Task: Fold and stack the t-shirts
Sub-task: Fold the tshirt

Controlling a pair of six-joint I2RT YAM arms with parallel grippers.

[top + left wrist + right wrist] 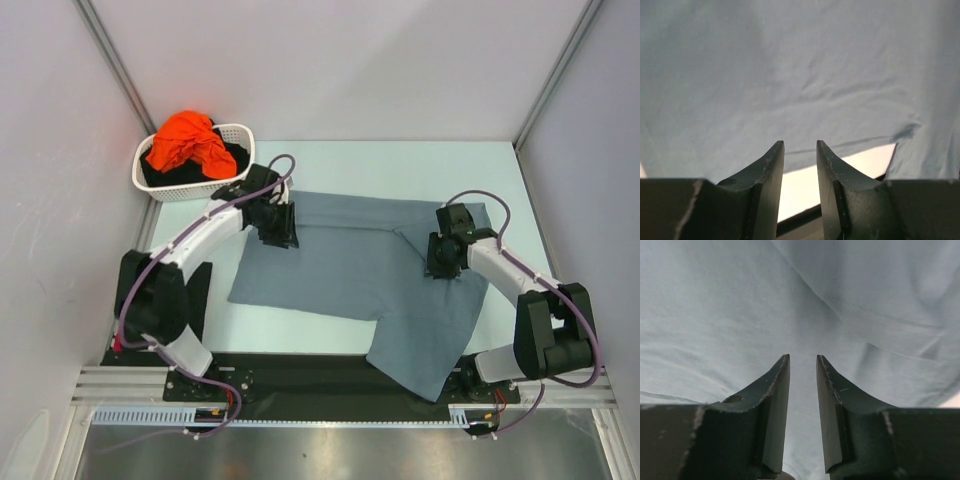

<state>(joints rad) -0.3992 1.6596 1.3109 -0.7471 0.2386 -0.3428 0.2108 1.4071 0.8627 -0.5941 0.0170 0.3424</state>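
Note:
A slate grey-blue t-shirt (340, 270) lies spread across the pale table (440, 165), with its lower right part hanging over the near edge. My left gripper (278, 225) sits at the shirt's far left edge. In the left wrist view the left gripper (800, 144) is open by a narrow gap, with the grey-blue cloth (790, 75) ahead and nothing between the fingers. My right gripper (440, 258) is over the shirt's right side near a fold. In the right wrist view the right gripper (802, 357) is open just above the cloth (740, 305). An orange t-shirt (185, 140) and black cloth (235, 160) lie in the basket.
The white slotted basket (240, 135) stands at the far left corner, close behind the left arm. Grey walls enclose the table on three sides. A black strip and a metal rail (330, 385) run along the near edge between the arm bases.

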